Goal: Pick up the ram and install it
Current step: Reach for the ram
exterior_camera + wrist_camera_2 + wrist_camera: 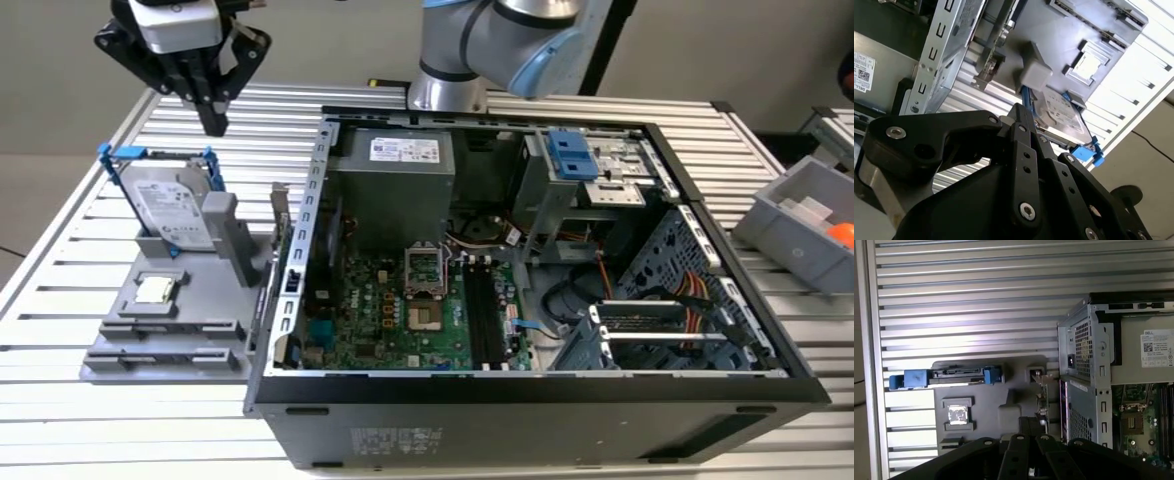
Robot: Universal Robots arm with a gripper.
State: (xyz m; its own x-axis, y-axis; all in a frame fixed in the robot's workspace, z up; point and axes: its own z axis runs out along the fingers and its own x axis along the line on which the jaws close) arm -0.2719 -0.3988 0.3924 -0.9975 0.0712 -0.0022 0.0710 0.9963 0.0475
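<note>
The pincer, closed and empty, hangs above the gray holder; the ram stands upright well below it.

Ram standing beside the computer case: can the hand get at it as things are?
Probably yes: the hand hangs above the hard drive, and the ram stands upright with its top edge bare. The case wall close beside it leaves little room.

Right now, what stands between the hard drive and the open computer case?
An expansion card, upright in the grey holder beside its tall post, as the exterior view shows.
</note>
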